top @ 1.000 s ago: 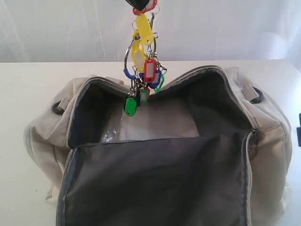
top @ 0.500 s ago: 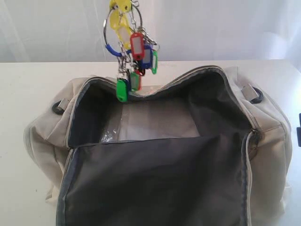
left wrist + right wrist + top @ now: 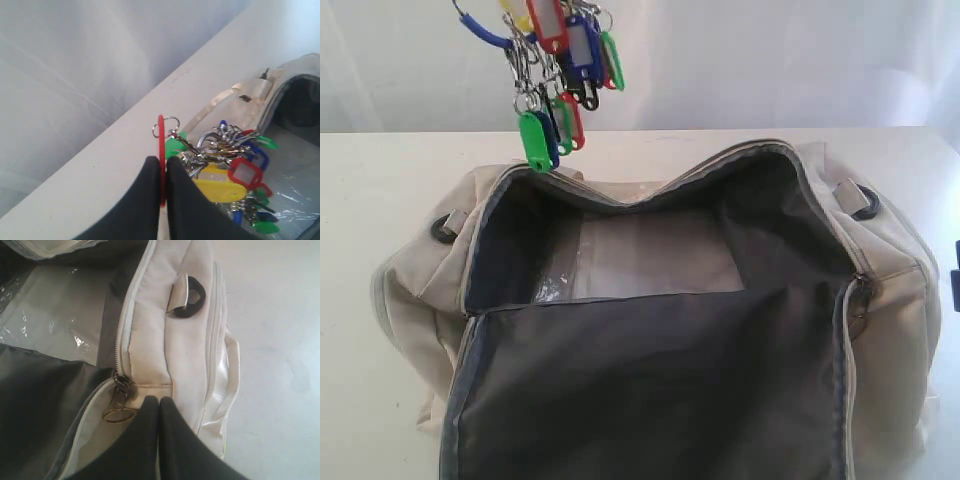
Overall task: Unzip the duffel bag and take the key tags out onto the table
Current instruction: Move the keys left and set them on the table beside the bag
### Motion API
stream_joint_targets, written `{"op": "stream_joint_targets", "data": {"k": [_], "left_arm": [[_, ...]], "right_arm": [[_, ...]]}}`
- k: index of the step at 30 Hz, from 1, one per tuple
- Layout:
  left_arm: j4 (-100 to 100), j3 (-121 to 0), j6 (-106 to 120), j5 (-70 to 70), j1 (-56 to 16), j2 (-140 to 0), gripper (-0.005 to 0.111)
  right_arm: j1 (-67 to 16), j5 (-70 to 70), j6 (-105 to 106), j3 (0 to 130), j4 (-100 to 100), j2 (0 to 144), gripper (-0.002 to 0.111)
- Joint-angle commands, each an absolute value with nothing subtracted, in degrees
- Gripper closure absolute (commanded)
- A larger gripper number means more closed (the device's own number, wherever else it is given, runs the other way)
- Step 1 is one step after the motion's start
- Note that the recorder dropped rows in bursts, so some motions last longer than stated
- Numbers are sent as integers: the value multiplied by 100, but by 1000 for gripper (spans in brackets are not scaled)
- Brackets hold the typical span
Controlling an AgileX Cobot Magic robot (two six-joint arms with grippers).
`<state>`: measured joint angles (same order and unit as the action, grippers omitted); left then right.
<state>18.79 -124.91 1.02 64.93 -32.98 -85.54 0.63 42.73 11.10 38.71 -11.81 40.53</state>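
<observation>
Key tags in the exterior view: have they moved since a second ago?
Yes: the key tags rose and shifted left, judged against the far rim of the duffel bag.

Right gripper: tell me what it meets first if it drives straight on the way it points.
The duffel bag: the right gripper, fingers shut, points at its cream end panel beside the zipper. It may already touch; depth is unclear.

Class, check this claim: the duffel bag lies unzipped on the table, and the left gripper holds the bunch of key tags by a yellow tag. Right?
No: the left wrist view shows the left gripper pinching a red tag, not a yellow one. The duffel bag is unzipped on the table.
</observation>
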Motion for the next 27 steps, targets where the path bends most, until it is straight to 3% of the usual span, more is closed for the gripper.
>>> {"op": "stream_joint_targets", "data": {"k": [1, 27], "left_arm": [[1948, -12375, 0, 6996, -2912, -8221, 107], [2092, -8882, 139, 6996, -907, -7671, 107]], "right_arm": [[54, 4208, 1179, 3873, -1185, 4027, 108], [54, 4228, 1179, 3873, -1218, 4027, 108]]}}
